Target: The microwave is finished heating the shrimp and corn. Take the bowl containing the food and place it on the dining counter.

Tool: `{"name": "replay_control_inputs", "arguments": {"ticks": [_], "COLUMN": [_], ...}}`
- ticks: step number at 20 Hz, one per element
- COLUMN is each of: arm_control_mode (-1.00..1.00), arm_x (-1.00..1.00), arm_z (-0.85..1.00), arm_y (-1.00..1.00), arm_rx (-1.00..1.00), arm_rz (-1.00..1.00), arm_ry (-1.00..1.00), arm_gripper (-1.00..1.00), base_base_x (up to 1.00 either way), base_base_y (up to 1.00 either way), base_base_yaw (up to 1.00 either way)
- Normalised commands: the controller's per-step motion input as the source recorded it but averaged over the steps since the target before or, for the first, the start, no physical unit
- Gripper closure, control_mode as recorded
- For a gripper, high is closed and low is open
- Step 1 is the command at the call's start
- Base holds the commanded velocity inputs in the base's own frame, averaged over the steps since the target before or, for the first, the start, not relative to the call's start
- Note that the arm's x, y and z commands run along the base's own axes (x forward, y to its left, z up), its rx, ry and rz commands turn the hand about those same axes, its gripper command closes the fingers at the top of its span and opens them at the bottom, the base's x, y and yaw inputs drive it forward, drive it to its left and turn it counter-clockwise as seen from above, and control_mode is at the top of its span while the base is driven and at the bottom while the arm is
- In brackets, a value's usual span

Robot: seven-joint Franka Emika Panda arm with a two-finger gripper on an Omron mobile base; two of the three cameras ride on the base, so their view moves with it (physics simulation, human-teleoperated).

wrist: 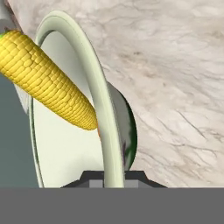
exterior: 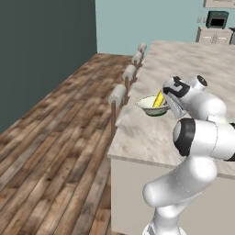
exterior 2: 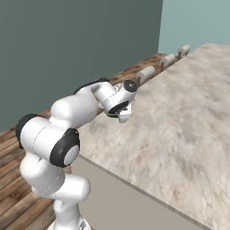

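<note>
The bowl (exterior: 151,105), cream-green inside and dark green outside, is at the left edge of the dining counter (exterior: 193,69), low over its stone top; whether it touches is unclear. The yellow corn (exterior: 159,98) leans out of it. My gripper (exterior: 170,103) is shut on the bowl's right rim. In the hand view the thin rim of the bowl (wrist: 97,83) runs up between the fingertips of the gripper (wrist: 114,176), with the corn (wrist: 46,81) lying across the inside. From the right base view the gripper (exterior 2: 121,115) hangs over the counter (exterior 2: 179,117). The shrimp is hidden and the microwave is out of view.
A row of round-seated stools (exterior: 118,94) lines the counter's left side above the wooden floor (exterior: 55,137). A small dark oven with a teal frame (exterior: 216,19) sits on cream cabinets at the far back. The stone top stretches wide to the right of the bowl.
</note>
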Motion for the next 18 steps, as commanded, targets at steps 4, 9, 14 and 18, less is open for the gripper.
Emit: {"name": "replay_control_inputs", "arguments": {"ticks": [4,9,14,18], "arm_control_mode": [-1.00,-1.00,-1.00,-1.00], "arm_x": [0.42,0.33,0.39,0.69], "arm_z": [-0.64,-0.58,-0.47,-0.42], "arm_y": [0.00,0.00,0.00,0.00], "arm_rx": [0.00,0.00,0.00,0.00], "arm_rz": [-0.05,-0.04,-0.04,-0.09], "arm_ry": [0.00,0.00,0.00,0.00], "arm_gripper": [1.00,1.00,1.00,1.00], "base_base_x": [0.00,0.00,0.00,0.00], "base_base_y": [0.00,0.00,0.00,0.00], "base_base_yaw": [0.00,0.00,0.00,0.00]}}
